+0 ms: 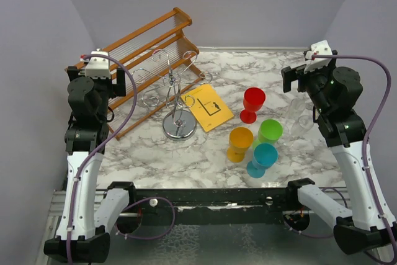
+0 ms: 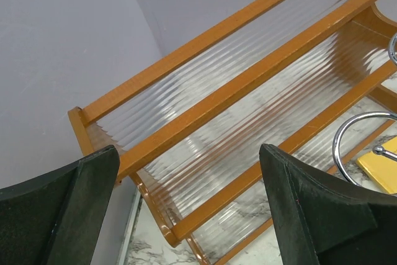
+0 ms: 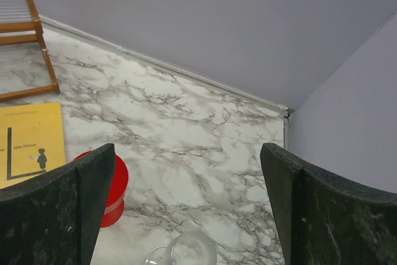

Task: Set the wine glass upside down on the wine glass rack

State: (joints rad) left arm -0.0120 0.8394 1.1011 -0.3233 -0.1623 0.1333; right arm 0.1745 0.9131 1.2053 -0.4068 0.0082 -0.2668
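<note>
In right wrist view, not left: wine glass (image 3: 183, 250)

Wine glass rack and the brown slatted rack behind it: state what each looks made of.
Wine glass rack: metal wire, likely chromed steel; thin curled arms, round base with mirror glints. Brown slatted rack: rails look like varnished wood, orange-brown with slight sheen; ribbed panels between seem clear plastic, as the marbled tabletop shows through.

Black-and-white L arm (image 1: 85, 113) & R arm (image 1: 340, 100) up, elbows bent; black two-finger L gripper (image 2: 189, 166) & R gripper (image 3: 186, 156) jaws wide apart, empty.
</note>
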